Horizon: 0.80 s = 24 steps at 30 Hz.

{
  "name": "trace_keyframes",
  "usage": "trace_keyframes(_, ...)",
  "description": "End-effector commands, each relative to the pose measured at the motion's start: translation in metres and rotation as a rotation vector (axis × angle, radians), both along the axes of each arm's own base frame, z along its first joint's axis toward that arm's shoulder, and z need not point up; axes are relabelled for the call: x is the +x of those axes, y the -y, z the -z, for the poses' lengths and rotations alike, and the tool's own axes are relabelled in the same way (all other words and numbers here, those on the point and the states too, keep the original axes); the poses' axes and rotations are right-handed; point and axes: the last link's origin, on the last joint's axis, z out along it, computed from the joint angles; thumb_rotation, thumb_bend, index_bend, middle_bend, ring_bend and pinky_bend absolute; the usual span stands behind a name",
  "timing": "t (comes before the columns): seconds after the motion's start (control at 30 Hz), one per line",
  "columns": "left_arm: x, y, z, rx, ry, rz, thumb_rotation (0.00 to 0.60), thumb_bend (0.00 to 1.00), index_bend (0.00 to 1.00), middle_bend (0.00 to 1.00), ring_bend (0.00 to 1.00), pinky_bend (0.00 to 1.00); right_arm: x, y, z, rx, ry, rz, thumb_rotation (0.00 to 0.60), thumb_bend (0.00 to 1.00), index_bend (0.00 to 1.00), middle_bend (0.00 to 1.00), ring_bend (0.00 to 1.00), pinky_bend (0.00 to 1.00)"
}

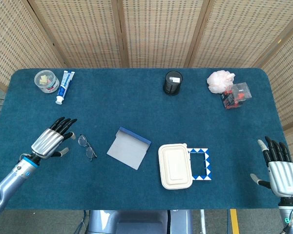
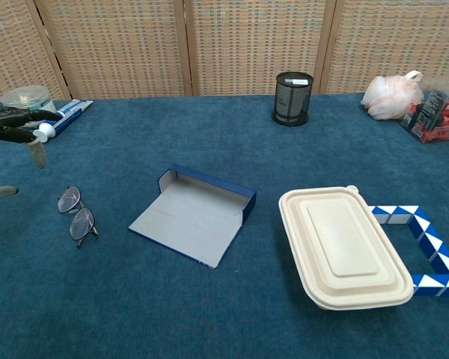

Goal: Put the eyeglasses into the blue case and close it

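The folded eyeglasses [image 1: 87, 146] [image 2: 76, 215] lie on the blue table cloth, left of centre. The blue case [image 1: 129, 147] [image 2: 194, 213] lies open beside them, its grey inside facing up and its blue wall at the far edge. My left hand [image 1: 52, 137] [image 2: 15, 131] hovers just left of the glasses, fingers spread, holding nothing; only its fingertips show in the chest view. My right hand [image 1: 279, 168] stays at the table's front right corner, fingers apart and empty, far from the case.
A cream lunch box [image 1: 175, 165] and a blue-white folding puzzle [image 1: 200, 164] sit right of the case. At the back stand a black mesh cup [image 1: 172, 83], a toothpaste tube [image 1: 64, 86], a round tub [image 1: 46, 81], a pink bag [image 1: 219, 80] and a clear box [image 1: 236, 95].
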Motion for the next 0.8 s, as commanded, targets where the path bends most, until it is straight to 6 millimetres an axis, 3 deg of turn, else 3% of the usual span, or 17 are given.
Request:
trace_keyframes(0.03, 0.003, -0.006, 0.012, -0.033, -0.012, -0.016, 0.6, 0.32, 0.4, 0.0, 0.0, 0.0, 0.0, 0.0, 0.0, 0.001, -0.001, 0.002, 0.6, 0.0, 0.0, 0.0, 0.0, 0.0)
trace_keyframes(0.37, 0.01, -0.018, 0.039, -0.072, -0.037, -0.049, 0.6, 0.36, 0.4, 0.0, 0.0, 0.0, 0.0, 0.0, 0.0, 0.004, 0.0, 0.006, 0.6, 0.0, 0.0, 0.0, 0.0, 0.0)
trace_keyframes(0.8, 0.022, -0.026, 0.056, -0.087, -0.086, -0.043, 0.6, 0.36, 0.4, 0.0, 0.0, 0.0, 0.0, 0.0, 0.0, 0.007, 0.0, 0.01, 0.6, 0.0, 0.0, 0.0, 0.0, 0.0)
